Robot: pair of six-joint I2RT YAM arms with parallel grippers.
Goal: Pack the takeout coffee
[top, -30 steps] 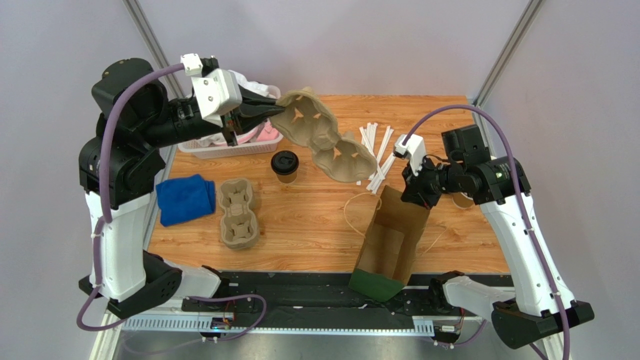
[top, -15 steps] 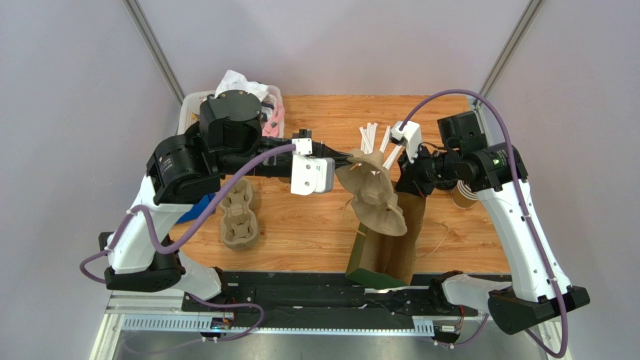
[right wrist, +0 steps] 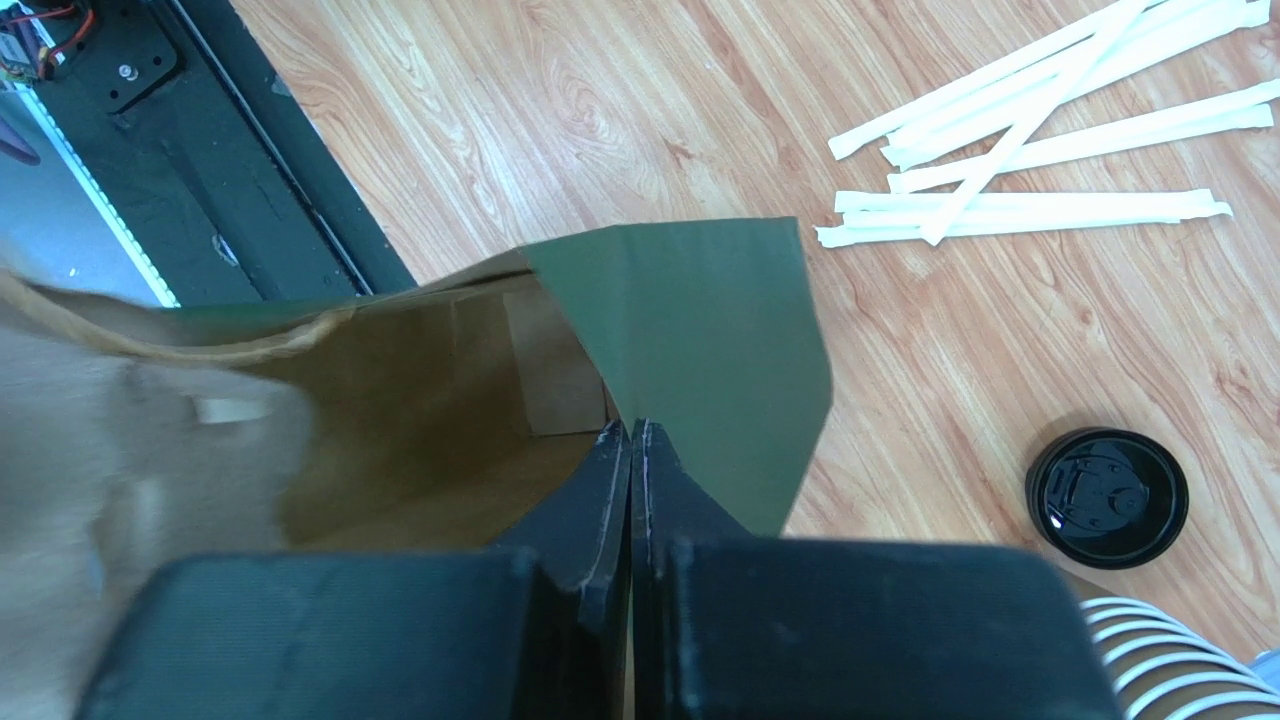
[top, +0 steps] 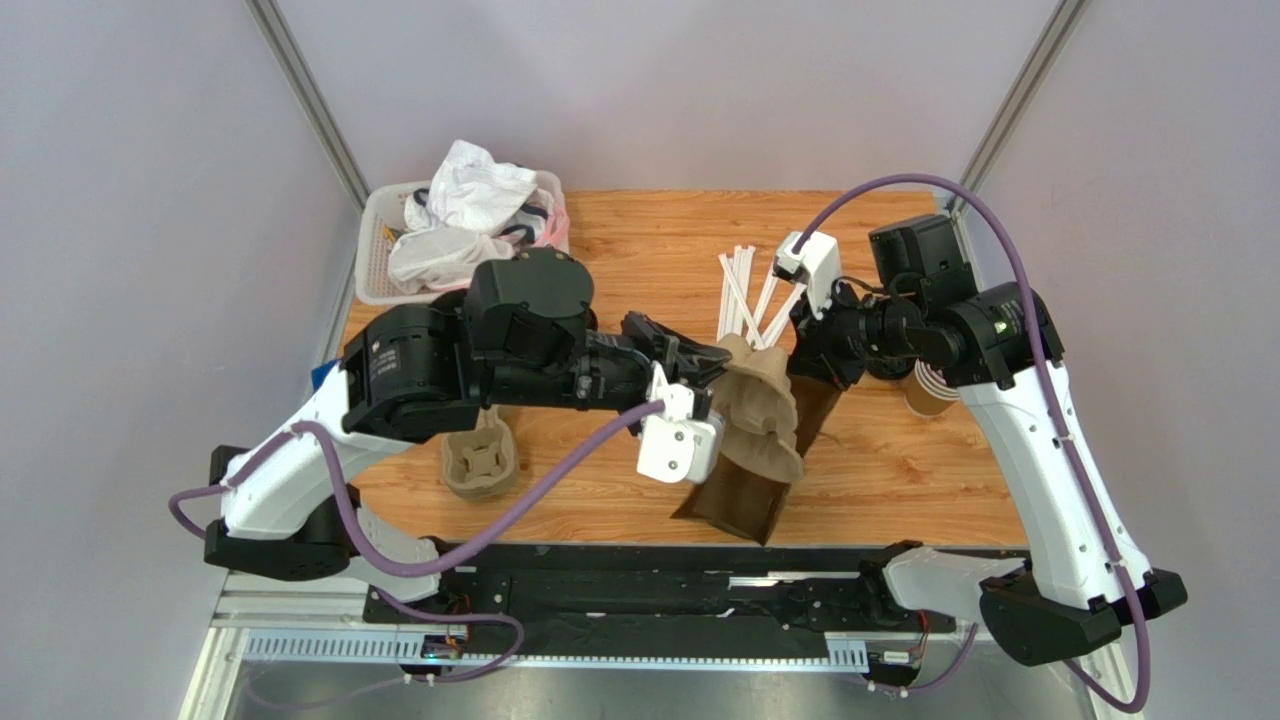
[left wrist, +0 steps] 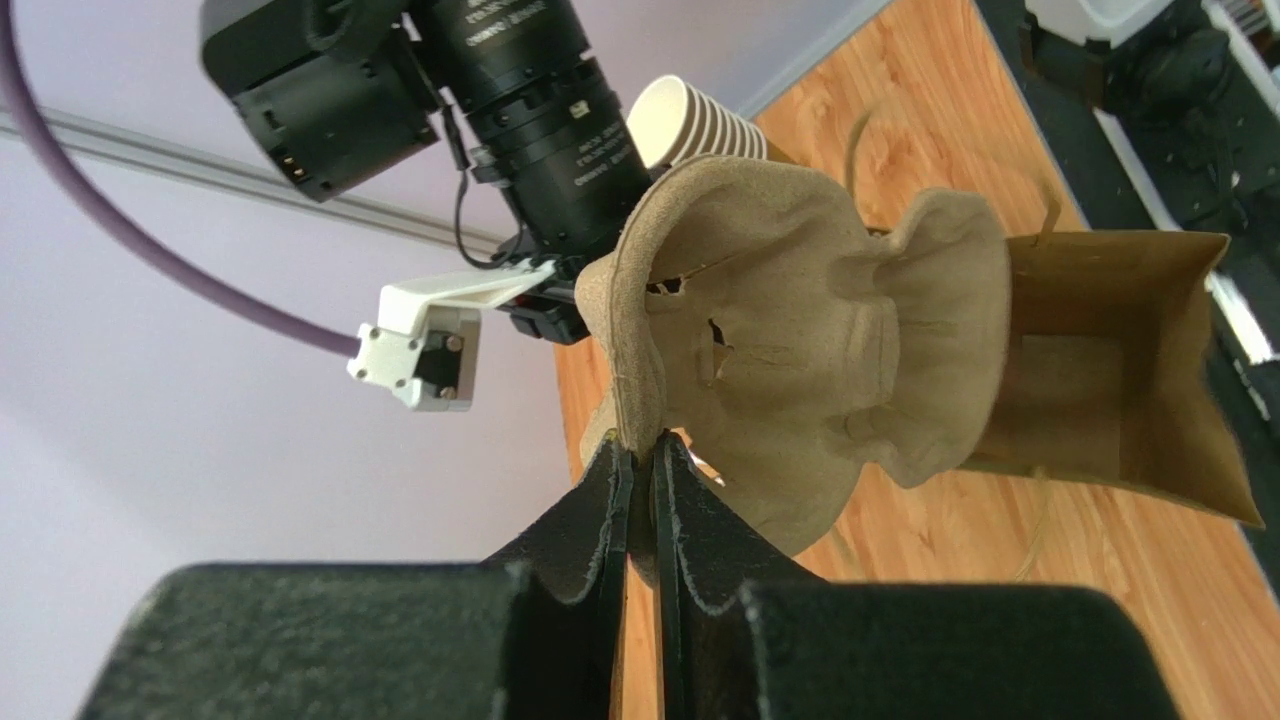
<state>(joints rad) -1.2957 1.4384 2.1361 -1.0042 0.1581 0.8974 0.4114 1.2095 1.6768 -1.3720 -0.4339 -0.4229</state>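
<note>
The left gripper [left wrist: 637, 450] has its 2 fingers pressed almost together, clamped on the thin rim of a moulded-pulp cup carrier [left wrist: 812, 345], which stands out beyond the tips. The carrier hangs at the open mouth of a brown paper bag [left wrist: 1120, 375]. In the top view it overlaps the bag's upper end, and how far it reaches inside I cannot tell. The right gripper [right wrist: 634, 435] has its 2 fingers shut tight on the bag's rim, pinching the corner of a dark green panel. It holds the mouth up off the table [top: 902, 465], while its far side hangs near the front edge. Beyond that grip, paper-wrapped straws [right wrist: 1037, 143] lie scattered on the wood. A round black lid [right wrist: 1107, 497] sits between them and a stack of paper cups [right wrist: 1187, 660]; from above, whether a cup stands under it cannot be told. The takeout coffee cannot be picked out in the top view, where the left arm stretches across the table's middle and hides what lies under it. A 2nd carrier [top: 481, 458] lies on the wood beneath that arm. A white basket [top: 376, 263] of crumpled white and pink things stands at the far left corner.
</note>
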